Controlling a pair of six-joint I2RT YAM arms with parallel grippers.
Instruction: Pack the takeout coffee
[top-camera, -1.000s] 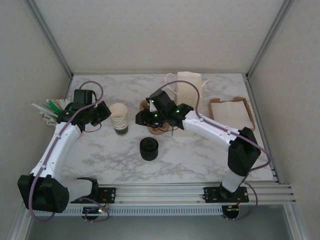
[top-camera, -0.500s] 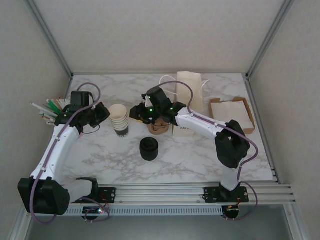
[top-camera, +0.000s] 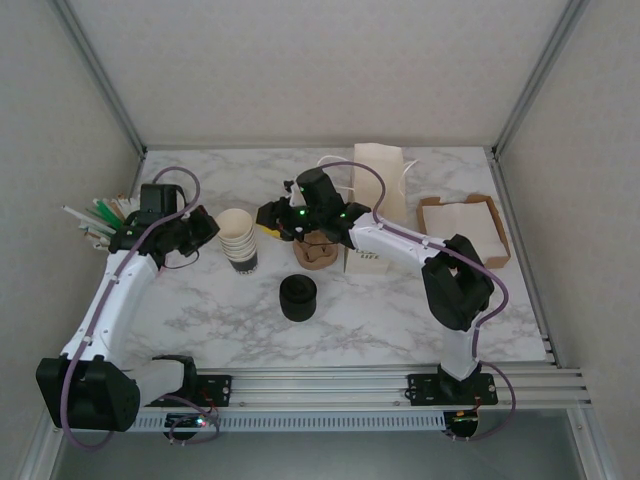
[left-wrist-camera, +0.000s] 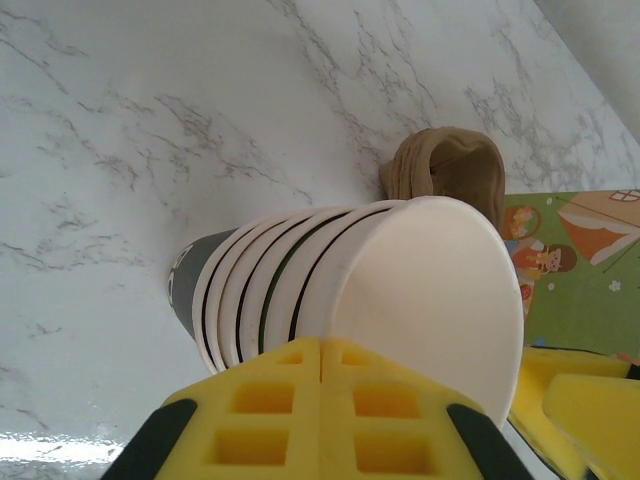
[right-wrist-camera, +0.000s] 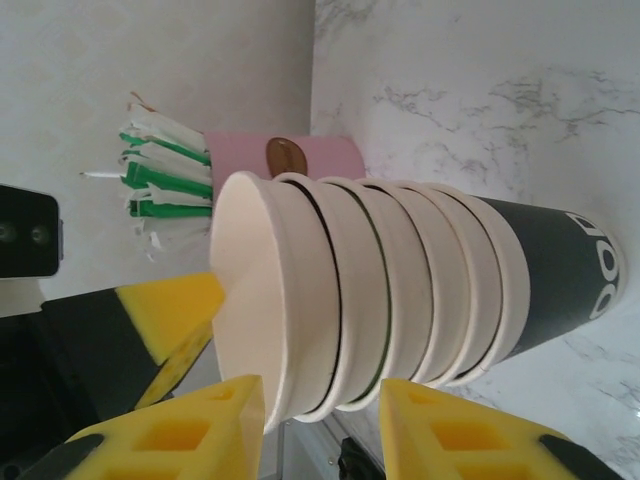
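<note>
The takeout coffee is out of view. A stack of lidless cream-rimmed paper cups (top-camera: 238, 240) stands left of centre, its bottom cup dark. My left gripper (top-camera: 207, 228) is at the stack's left side. Its yellow pads (left-wrist-camera: 321, 350) are closed on the top cup's thin rim (left-wrist-camera: 350, 290), pinching it between them. My right gripper (top-camera: 266, 218) is at the stack's right side and stands open. In the right wrist view (right-wrist-camera: 320, 425) the upper rims of the stack (right-wrist-camera: 400, 290) lie in the gap between its fingers, with no firm contact visible.
A squat stack of black lids (top-camera: 298, 297) sits in front of the cups. A brown cup carrier (top-camera: 318, 252), a small box (top-camera: 365, 262) and a paper bag (top-camera: 378, 185) are at centre right. A napkin tray (top-camera: 465, 225) is far right. Wrapped straws (top-camera: 100, 215) are at the left wall.
My right gripper has swung left from over the brown carrier to the cup stack. The left arm has hardly moved.
</note>
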